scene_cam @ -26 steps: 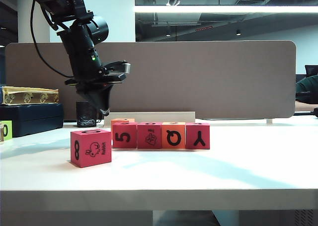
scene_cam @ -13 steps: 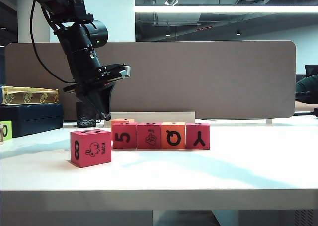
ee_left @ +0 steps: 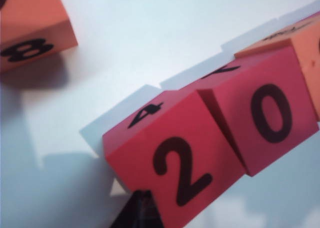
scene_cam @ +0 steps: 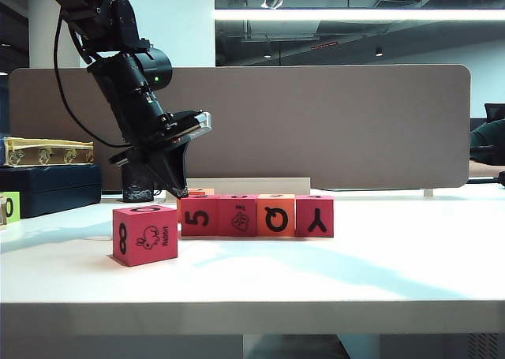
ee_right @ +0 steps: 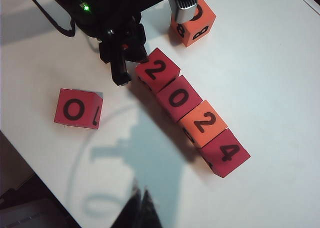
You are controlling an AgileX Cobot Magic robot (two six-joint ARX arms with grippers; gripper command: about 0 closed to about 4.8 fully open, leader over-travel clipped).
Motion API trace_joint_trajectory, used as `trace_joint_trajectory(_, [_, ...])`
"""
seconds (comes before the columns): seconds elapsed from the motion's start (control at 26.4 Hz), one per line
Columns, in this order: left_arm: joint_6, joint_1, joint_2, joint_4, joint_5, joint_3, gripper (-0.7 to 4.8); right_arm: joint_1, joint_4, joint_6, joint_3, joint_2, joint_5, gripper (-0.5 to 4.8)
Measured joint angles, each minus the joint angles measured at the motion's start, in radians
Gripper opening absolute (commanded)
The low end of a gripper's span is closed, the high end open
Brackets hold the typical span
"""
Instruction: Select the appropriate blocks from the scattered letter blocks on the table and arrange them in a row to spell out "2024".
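Four blocks stand in a row on the table [scene_cam: 379,272]. From above their tops read 2 [ee_right: 157,70], 0 [ee_right: 179,97], 2 on the orange one [ee_right: 207,123] and 4 [ee_right: 225,153]. From the front the same blocks show 5 [scene_cam: 199,217], a drawing [scene_cam: 238,215], Q [scene_cam: 276,215] and Y [scene_cam: 316,215]. My left gripper [scene_cam: 177,190] is shut, and its tip [ee_left: 140,210] rests against the outer side of the pink 2 cube [ee_left: 175,168] at the row's left end. My right gripper [ee_right: 140,208] is shut and holds nothing, high above the table.
A pink rabbit cube [scene_cam: 144,234], with O on top [ee_right: 77,108], stands alone in front of the row's left end. An orange 8 cube [ee_right: 192,20] sits behind the row. A lime-green block [scene_cam: 8,207] and dark boxes [scene_cam: 47,187] lie at the far left.
My left gripper has come down and swung in against the row's left end. The end cube has shifted slightly right, closing up the row.
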Motion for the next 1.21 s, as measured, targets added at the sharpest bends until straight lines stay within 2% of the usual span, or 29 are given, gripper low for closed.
trace_joint_trajectory(0.34, [0.019, 0.0, 0.002, 0.006, -0.001, 0.0, -0.06, 0.0, 0.0, 0.0, 0.0, 0.0, 0.0, -0.06])
trace_joint_trajectory(0.68, [0.031, -0.006, -0.026, -0.023, -0.087, -0.005, -0.06, 0.0, 0.01, 0.0, 0.0, 0.0, 0.0, -0.06])
trace_joint_trajectory(1.06, [0.045, -0.006, -0.064, -0.04, -0.098, -0.008, -0.06, 0.0, 0.01, 0.0, -0.001, 0.0, 0.0, -0.06])
trace_joint_trajectory(1.14, [0.041, -0.005, -0.064, -0.041, -0.141, -0.008, -0.06, 0.0, 0.01, 0.0, -0.001, 0.0, 0.0, -0.06])
trace_joint_trajectory(1.21, [0.027, -0.005, -0.064, -0.045, -0.24, -0.008, -0.06, 0.001, 0.008, 0.0, -0.001, 0.0, 0.0, -0.06])
